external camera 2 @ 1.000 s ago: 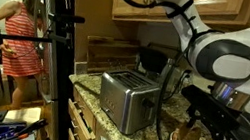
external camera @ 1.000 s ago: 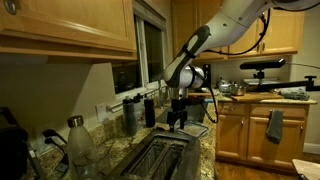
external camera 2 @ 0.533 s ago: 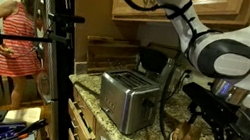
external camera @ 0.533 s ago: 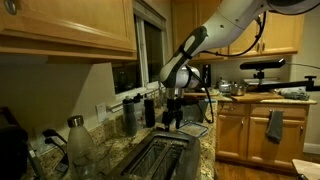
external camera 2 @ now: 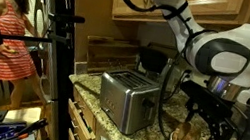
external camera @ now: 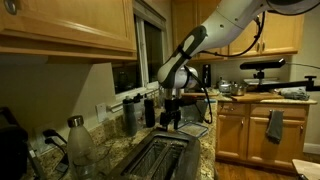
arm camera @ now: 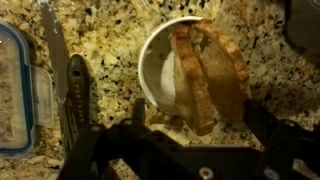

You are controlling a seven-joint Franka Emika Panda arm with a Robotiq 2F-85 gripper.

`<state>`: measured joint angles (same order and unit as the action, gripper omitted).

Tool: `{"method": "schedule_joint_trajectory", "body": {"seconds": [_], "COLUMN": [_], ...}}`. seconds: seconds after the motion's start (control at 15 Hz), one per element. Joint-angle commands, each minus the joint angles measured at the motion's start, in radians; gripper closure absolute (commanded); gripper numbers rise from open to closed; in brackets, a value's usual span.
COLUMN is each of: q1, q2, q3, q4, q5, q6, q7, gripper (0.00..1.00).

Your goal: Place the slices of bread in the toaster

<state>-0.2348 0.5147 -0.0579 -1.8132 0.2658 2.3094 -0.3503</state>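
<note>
Hovering spread, the jaws have two bread slices (arm camera: 215, 80) just ahead, on edge in a white bowl (arm camera: 155, 65), running lengthwise away.

Speckled granite surface (arm camera: 110, 30), wrist view. Directly on it: 1 white bowl (arm camera: 152, 65) w/ slices of bread (arm camera: 220, 85) stood on edge; 1 dark-handled knife (arm camera: 77, 92) beside bowl; 1 blue-rimmed container (arm camera: 14, 95) at frame edge. Ext. view: toaster (external camera 2: 125, 99) on same surface, near bowl.

Both exterior views share the toaster (external camera: 160, 158) (external camera 2: 125, 99) (from opposite ends); wrist view looks down, close.
</note>
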Motion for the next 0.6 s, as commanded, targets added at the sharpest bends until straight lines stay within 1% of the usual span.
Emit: {"method": "schedule_joint_trajectory", "body": {"seconds": [0.0,0.27,0.53], "q1": [0.000,-0.003,0.003], "q2": [0.004,0.003,0.006], "q3": [0.000,-0.006,-0.016], "q4": [0.011,0.031,0.041], "q5": [-0.033,-0.042,-0.075], "q6": [0.006,-0.001,-0.004], "q7": [0.051,0.067,0.085], "gripper": [0.00,0.00,0.00]}}
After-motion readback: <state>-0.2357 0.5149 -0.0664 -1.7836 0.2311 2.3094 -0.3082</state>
